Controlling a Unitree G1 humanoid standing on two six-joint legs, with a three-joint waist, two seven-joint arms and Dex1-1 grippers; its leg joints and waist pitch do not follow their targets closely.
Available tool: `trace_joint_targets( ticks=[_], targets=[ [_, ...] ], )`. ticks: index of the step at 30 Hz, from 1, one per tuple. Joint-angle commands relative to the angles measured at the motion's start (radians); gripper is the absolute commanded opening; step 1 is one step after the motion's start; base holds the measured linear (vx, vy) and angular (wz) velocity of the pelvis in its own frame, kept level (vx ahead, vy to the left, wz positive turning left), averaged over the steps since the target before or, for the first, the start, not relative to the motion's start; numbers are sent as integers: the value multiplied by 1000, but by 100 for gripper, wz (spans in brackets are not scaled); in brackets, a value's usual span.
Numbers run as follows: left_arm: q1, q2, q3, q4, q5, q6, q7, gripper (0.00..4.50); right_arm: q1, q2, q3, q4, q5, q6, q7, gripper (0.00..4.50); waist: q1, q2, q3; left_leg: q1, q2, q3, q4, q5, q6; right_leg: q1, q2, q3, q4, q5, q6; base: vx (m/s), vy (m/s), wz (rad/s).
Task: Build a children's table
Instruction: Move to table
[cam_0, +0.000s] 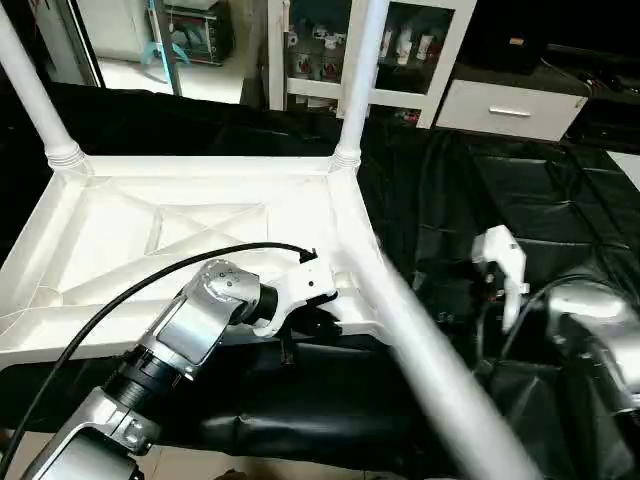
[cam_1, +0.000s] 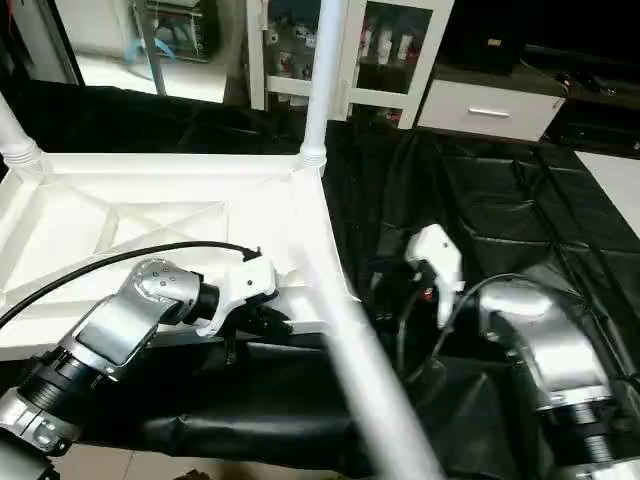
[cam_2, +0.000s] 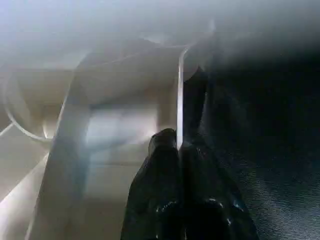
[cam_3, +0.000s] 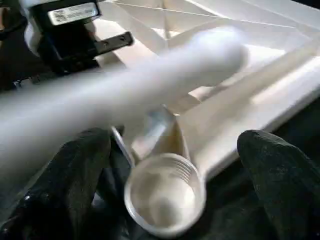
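White moulded-plastic tabletop (cam_0: 190, 240) looks light, rigid and slick, best gripped at its thin rim, where the left claw (cam_2: 179, 150) is pinched narrow; right claw (cam_3: 170, 170) gapes wide at an empty corner socket (cam_3: 165, 197).

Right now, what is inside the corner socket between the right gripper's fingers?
The corner socket looks empty, with inner thread rings visible near its rim. A blurred white leg passes above it, not screwed in. Its deepest part is unclear.

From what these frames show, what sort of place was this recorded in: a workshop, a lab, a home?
Probably a home-like room, perhaps a staged one. Behind the black-draped work surface stand a white cabinet with glass doors and a low white drawer unit, and the upturned children's table suits that setting.
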Motion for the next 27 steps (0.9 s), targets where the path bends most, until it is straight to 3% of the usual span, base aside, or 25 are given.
trace_joint_targets(
  ticks=[1, 12, 18, 27],
  targets=[
    [4, -11, -14, -36, -28, 11, -19, 0, 14, -1, 6, -28, -1, -3, -10, 446, 1, -3, -64, 9, 84, -31, -70, 81, 137, 57, -80, 47, -47, 21, -300, 0, 0, 0],
    [13, -22, -14, -45, -22, 71, 25, 0, 61, 41, -42, -23, -42, -14, -145, 446, -5, 7, -61, 10, 84, -30, -78, 2, 74, 59, -78, 48, -56, -19, -290, 0, 0, 0],
    [23, -27, 0, -56, -33, 109, 50, 0, 82, 56, -63, -48, -20, 16, -175, 446, -7, 7, -62, 7, 82, -30, -76, 8, 85, 63, -79, 49, -54, 11, -297, 0, 0, 0],
    [39, -28, 12, -57, -36, 125, 75, 0, 109, 70, -72, -85, 8, 51, -193, 446, -13, 6, -58, 6, 84, -32, -81, -37, 76, 63, -79, 49, -65, -72, -275, 0, 0, 0]
  ],
)
